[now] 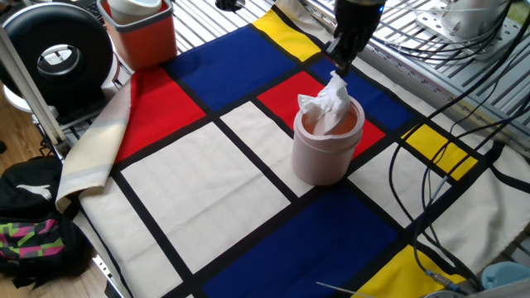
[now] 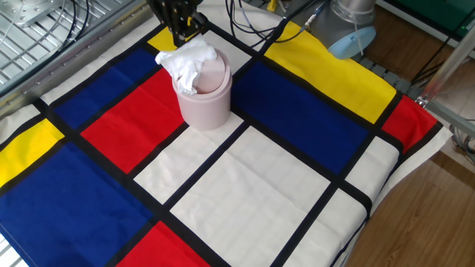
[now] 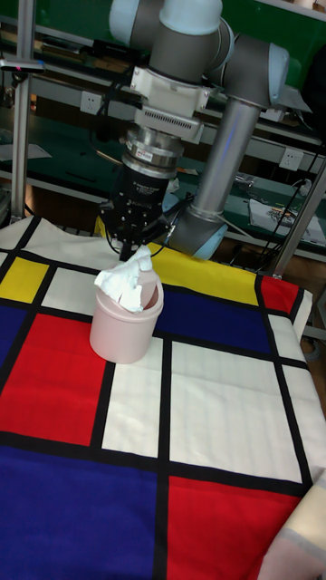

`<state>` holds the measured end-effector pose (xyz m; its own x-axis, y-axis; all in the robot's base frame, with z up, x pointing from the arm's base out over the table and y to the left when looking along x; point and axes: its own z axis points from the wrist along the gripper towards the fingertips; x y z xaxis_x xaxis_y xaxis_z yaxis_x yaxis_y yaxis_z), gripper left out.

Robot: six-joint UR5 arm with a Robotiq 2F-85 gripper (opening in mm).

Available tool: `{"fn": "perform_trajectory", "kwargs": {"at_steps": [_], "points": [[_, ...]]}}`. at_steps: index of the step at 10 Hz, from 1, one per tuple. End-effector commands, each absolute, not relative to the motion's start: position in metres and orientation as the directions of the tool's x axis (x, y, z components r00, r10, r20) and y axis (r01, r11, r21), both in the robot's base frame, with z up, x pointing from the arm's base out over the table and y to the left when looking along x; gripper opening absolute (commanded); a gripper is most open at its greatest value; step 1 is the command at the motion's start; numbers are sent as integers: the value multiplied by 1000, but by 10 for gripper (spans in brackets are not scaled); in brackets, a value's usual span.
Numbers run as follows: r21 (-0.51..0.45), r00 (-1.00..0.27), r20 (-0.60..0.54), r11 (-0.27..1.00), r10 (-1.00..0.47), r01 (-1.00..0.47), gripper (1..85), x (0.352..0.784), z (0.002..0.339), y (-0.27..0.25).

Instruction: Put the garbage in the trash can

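The gripper (image 3: 136, 243) hangs just above the tissue (image 3: 127, 275), at its 12 o'clock — whether its fingers are spread or touch the paper, I cannot tell. The tissue sits wedged in the can's (image 3: 122, 331) mouth, half sticking out. The step in hand looks like stuffing; next calls for a push straight down — gently, lest the can tip.

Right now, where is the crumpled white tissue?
The tissue sticks out of the top of the pink trash can on the red square, just under the gripper.
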<state>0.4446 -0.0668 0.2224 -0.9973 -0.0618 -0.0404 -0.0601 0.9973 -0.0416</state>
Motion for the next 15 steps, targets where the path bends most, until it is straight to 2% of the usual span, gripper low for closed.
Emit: {"fn": "perform_trajectory", "kwargs": {"at_steps": [1, 15], "points": [[-12, -996, -58, 998, -63, -62, 10, 455, 209, -52], [62, -991, -114, 995, -73, -81, 10, 504, 180, -2]]}}
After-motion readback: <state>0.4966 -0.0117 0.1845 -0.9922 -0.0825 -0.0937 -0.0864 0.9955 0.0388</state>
